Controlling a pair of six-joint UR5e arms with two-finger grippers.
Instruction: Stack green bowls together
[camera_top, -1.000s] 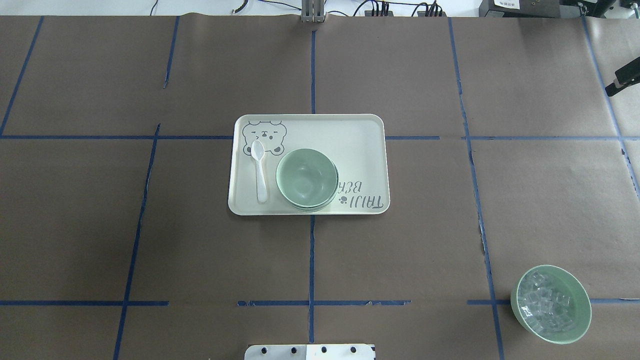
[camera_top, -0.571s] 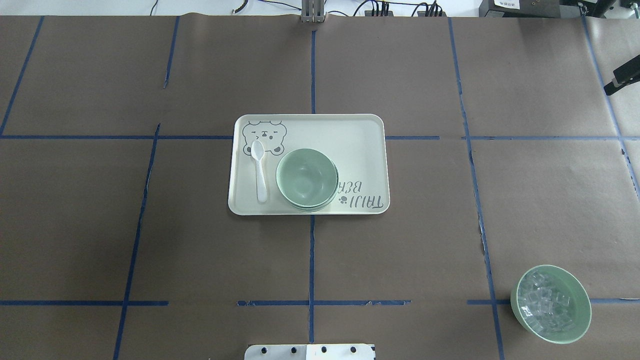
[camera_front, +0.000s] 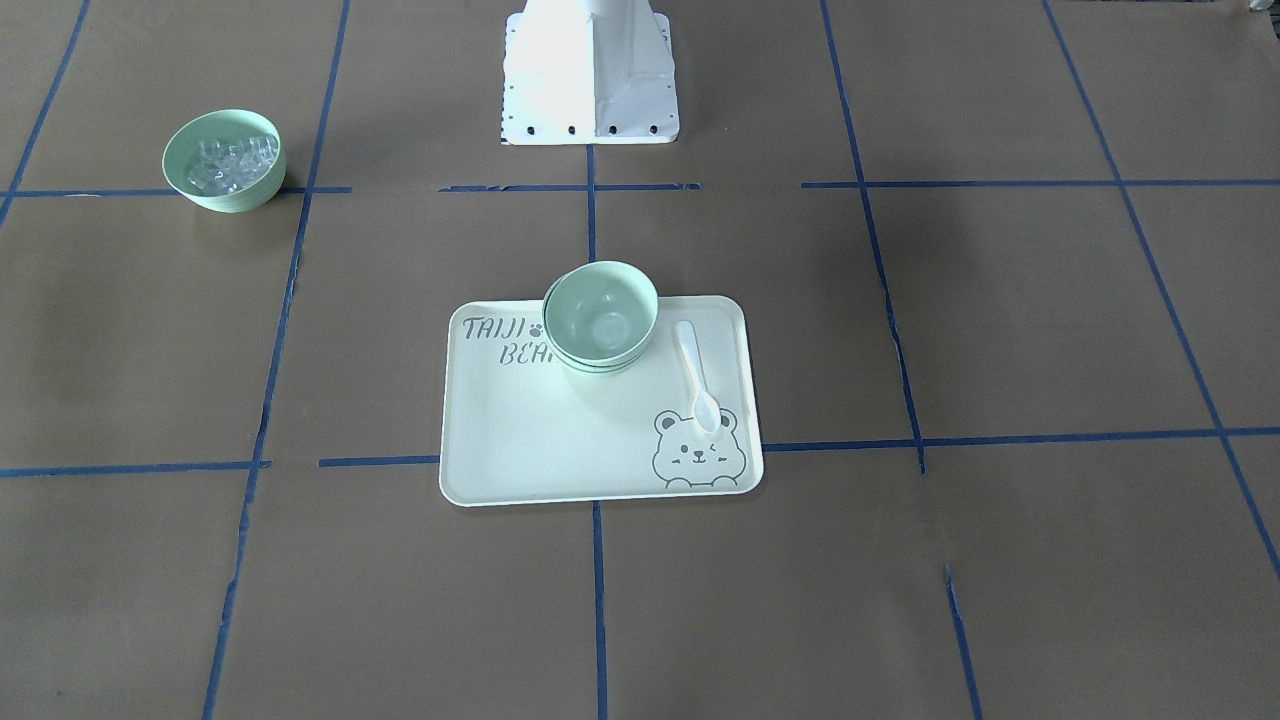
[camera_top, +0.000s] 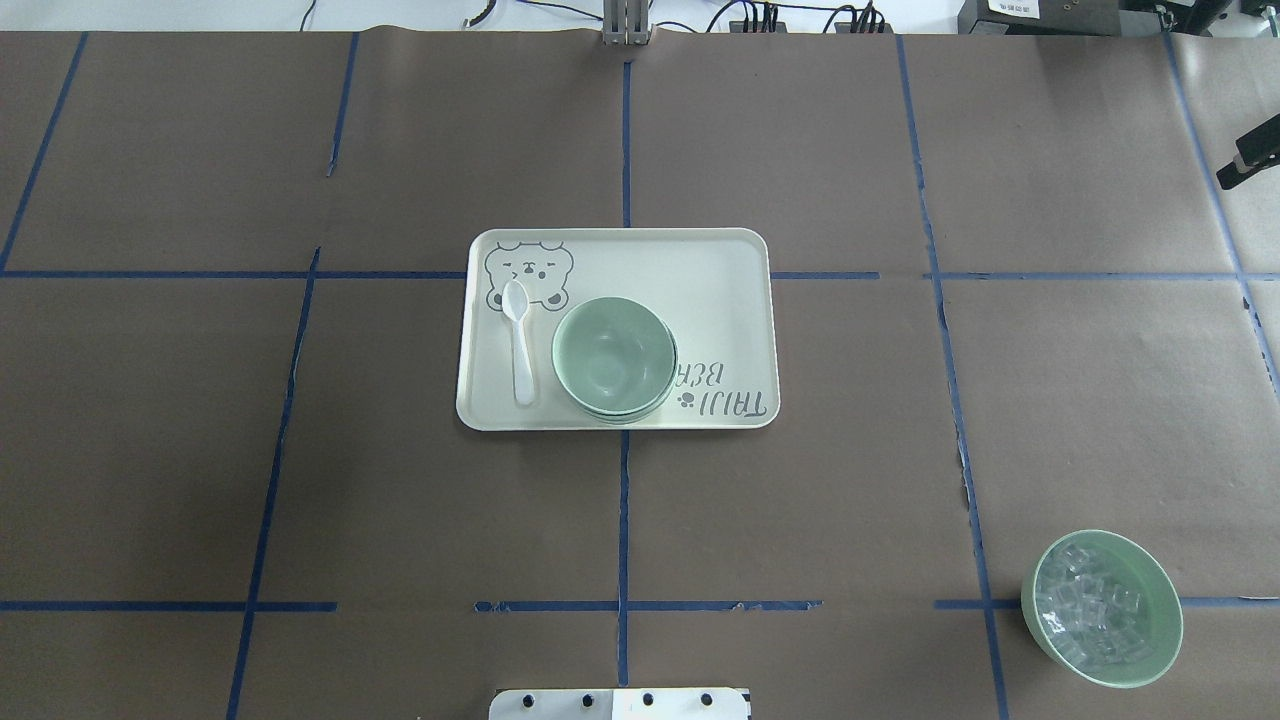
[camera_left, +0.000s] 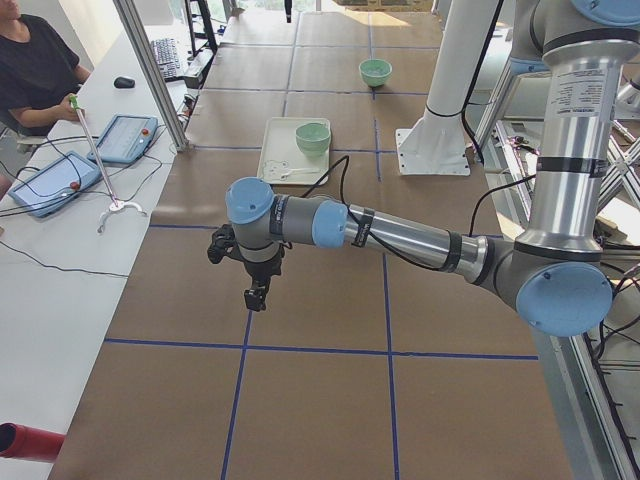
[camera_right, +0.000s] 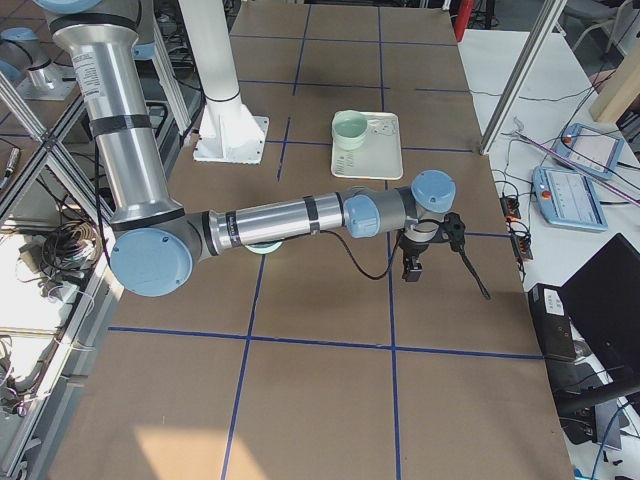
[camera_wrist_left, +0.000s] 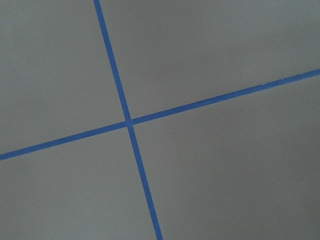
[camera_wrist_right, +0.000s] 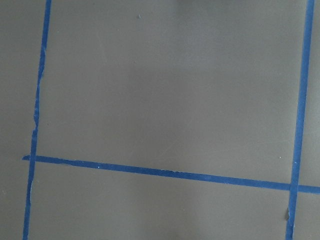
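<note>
Front-facing: green bowls (camera_front: 600, 318) nested in 1 stack, layered rims visible, on the robot-side edge of a pale bear-print tray (camera_front: 520, 450); white spoon (camera_front: 695, 375) on the same tray just beside the stack, apart from it, tip on the bear drawing; separate green bowl of clear cubes (camera_front: 224, 160) well apart, on the robot's right; white robot base (camera_front: 590, 80) at the top; nothing over or against the stack.

Overhead: same layout; brown paper (camera_top: 200, 450) across the whole table, gridded with blue tape (camera_top: 150, 606), torn in places; cables along the far edge.

Exterior left: left gripper (camera_left: 256, 297) pointing down above bare paper, well apart from the tray; fingers too small here, cannot tell whether open or closed; seated operator (camera_left: 35, 70) at a white side bench with 2 tablets (camera_left: 125, 138).

Exterior right: right gripper (camera_right: 412, 268) pointing down above bare paper, well short of the tray; cannot tell finger state.

Both wrist views: only paper and crossing tape.
</note>
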